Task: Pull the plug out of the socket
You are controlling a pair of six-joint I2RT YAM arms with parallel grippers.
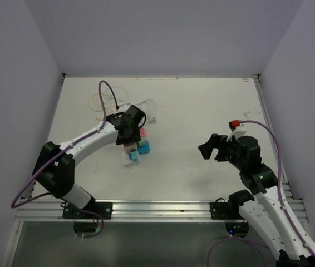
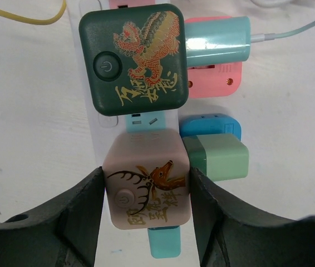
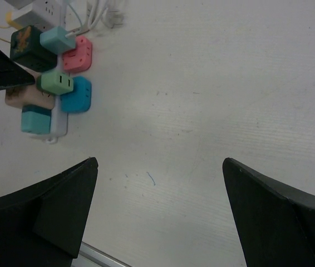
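The socket (image 2: 85, 119) is a white strip with pastel outlets, lying left of the table's centre (image 1: 129, 159). On it sits the plug (image 2: 146, 181), a beige-pink cube with a deer drawing and a round button. My left gripper (image 2: 146, 172) is shut on the plug, one dark finger pressed against each side. Beyond it on the strip is a dark green cube (image 2: 132, 55) with a dragon drawing. My right gripper (image 3: 160, 161) hangs open over bare table at the right (image 1: 210, 147), far from the socket (image 3: 62, 123).
A teal charger (image 2: 216, 41) with a white cable sits in a pink side outlet, a mint charger (image 2: 216, 156) in a blue one. White cables (image 1: 149, 108) and a yellow cord (image 1: 99, 102) lie behind the strip. A metal rail (image 1: 157, 208) runs along the near edge.
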